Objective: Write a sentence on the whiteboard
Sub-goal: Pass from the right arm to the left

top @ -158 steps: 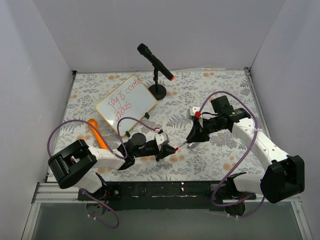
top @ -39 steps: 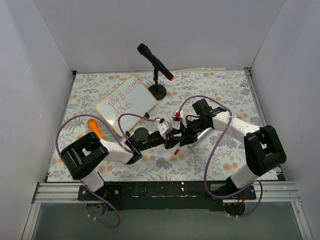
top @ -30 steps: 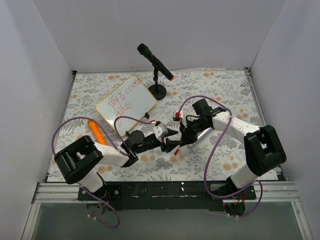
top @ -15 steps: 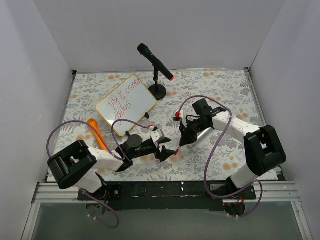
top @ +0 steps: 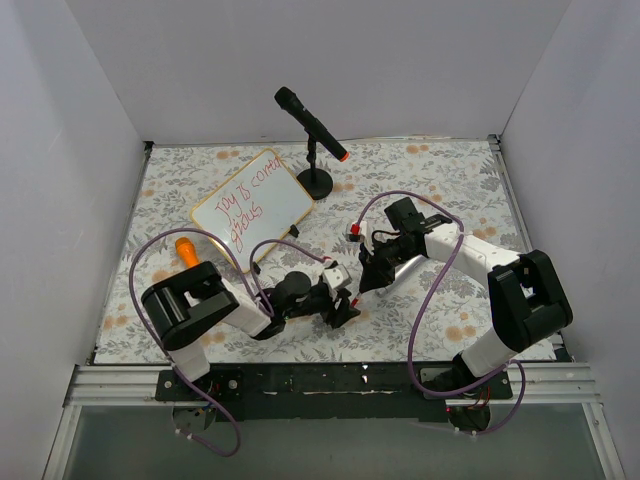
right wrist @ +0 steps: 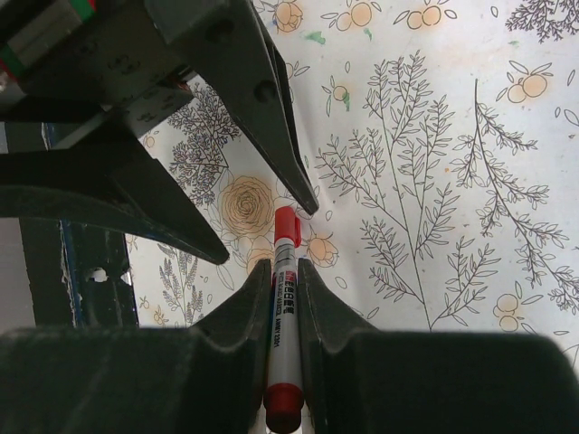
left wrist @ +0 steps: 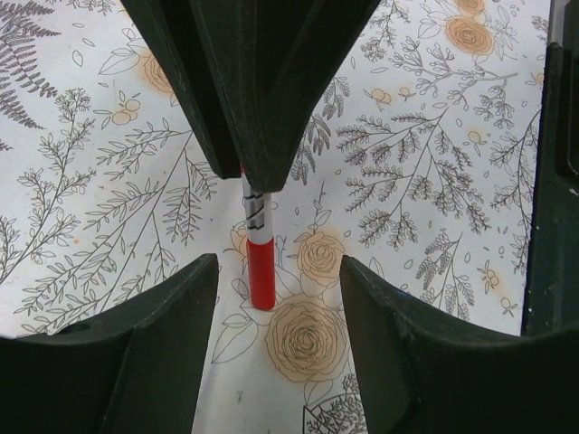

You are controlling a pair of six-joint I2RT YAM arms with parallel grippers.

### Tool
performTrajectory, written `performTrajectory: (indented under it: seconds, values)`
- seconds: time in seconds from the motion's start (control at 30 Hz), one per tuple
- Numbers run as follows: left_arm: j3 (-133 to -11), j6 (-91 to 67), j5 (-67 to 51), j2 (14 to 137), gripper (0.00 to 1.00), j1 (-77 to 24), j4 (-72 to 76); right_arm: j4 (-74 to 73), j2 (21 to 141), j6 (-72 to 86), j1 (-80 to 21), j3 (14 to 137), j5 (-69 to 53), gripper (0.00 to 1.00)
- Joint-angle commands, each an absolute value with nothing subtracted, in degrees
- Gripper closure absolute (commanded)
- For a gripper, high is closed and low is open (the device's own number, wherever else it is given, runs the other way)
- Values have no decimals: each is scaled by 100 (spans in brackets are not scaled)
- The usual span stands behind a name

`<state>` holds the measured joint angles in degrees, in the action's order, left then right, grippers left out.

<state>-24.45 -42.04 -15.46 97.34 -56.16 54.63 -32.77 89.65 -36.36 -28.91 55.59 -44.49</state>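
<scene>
two slanted lines of red handwritten marker words, the sentence (top: pixel 247 203), already stand on the small rectangular glossy whiteboard (top: pixel 287 198) with its thin light-wood frame. the whiteboard lies flat at the far left of the floral-patterned tablecloth (top: pixel 440 180), near the round base of the black microphone (top: pixel 311 124) with an orange-red band, which stands on a short stand. the opening reads "joy is"; the rest is too small to read with certainty. so the writing itself looks done, and what is left seems to be seeing to the pen.

the right gripper (right wrist: pixel 284 280), near the middle of the table and well apart from the whiteboard, is clamped tight on the barrel of a slim white marker pen with a red cap (left wrist: pixel 261 271), pointing it down towards the cloth. the left gripper (top: pixel 345 310) meets it there. its jaws stand partly apart, one on each side of the red cap, and in the left wrist view neither finger touches the cap, so it holds nothing.

the cap appears to be seated on the marker pen. that could mean it is freshly pressed on or about to be pulled off. with a sentence on the whiteboard, capping is the likelier reading. what remains, on that reading, is to lay the marker pen down and draw both arms clear.

a short orange stick (top: pixel 186 249) lies on the cloth by the left arm; what it is cannot be told.
</scene>
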Motion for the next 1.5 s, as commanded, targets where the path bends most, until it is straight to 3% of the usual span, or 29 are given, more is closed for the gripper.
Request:
performTrajectory:
  seconds: [0.0,0.23,0.3,0.57,0.63,1.03,1.3,1.47]
  values:
    - [-2733,-4157,-1240,9913,46,-5722,5405,-3296,8974,-3648,-2883,5564,-4368,99]
    - [-2725,-4096,-879,10116,54,-5792,5370,-3296,9000,-3630,-2865,5563,-4386,99]
    - [-2742,-4104,-844,10134,64,-5792,5362,-3296,9000,-3630,-2865,5563,-4377,99]
    - [-2909,-4122,-923,10239,88,-5792,5317,-3305,9035,-3639,-2865,5581,-4430,99]
    - [-2970,-4087,-958,10248,100,-5792,5291,-3313,9044,-3630,-2865,5572,-4438,99]
    - [-3506,-3543,-255,9546,100,-5792,6073,-3349,9237,-3586,-2874,5546,-4596,99]
    - [-4368,-2998,-395,9308,100,-5792,6021,-3375,9299,-3595,-2892,5546,-4720,99]
    - [-4203,-3023,-553,9220,100,-5792,5731,-3428,9176,-3639,-2857,5669,-4650,99]
